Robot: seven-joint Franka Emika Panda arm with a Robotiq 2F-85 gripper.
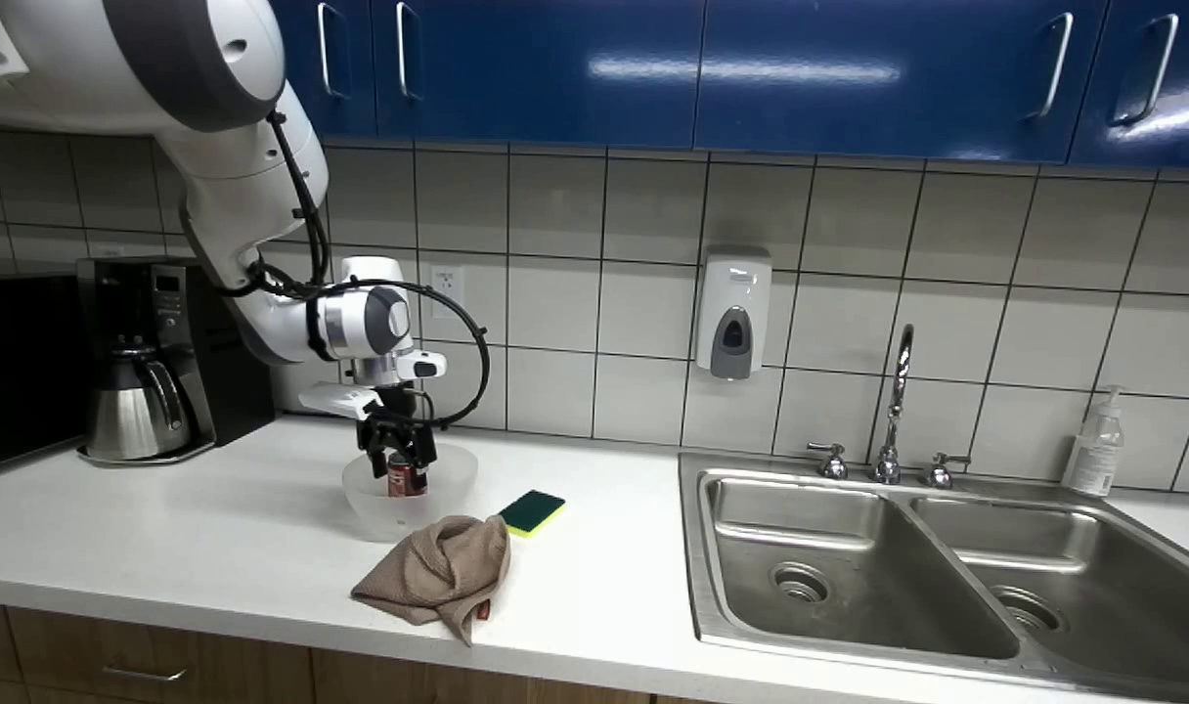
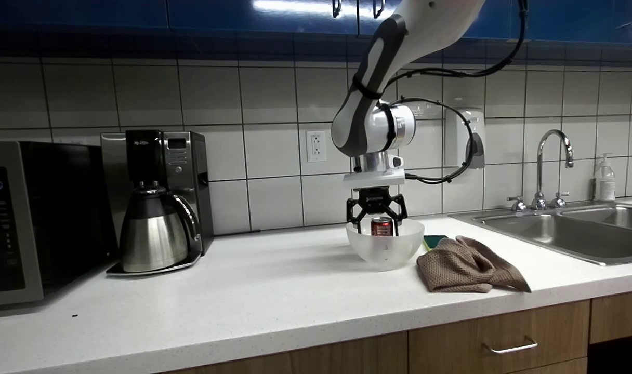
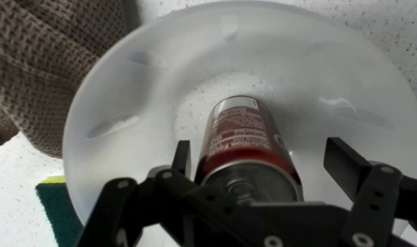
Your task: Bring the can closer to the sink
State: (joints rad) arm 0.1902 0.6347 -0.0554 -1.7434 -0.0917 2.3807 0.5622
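Observation:
The red can (image 3: 242, 137) with a silvery top stands inside a frosted white bowl (image 3: 126, 99), slightly tilted in the wrist view. The can also shows in both exterior views (image 1: 399, 479) (image 2: 382, 227). My gripper (image 3: 258, 156) points down into the bowl, with one finger on each side of the can. The fingers are open. The left finger in the wrist view is close to the can; a wide gap lies at the right one. Part of the can's top is hidden by the gripper. The steel sink (image 1: 694, 567) lies well to the right of the bowl in both exterior views (image 2: 555, 236).
A brown towel (image 1: 448, 572) lies beside the bowl, with a small red thing (image 1: 483, 610) at its edge. A green and yellow sponge (image 1: 532, 511) lies between bowl and sink. A coffee maker (image 2: 191, 171) and a microwave (image 2: 61, 208) stand left. Blue cabinets (image 1: 555, 68) hang above.

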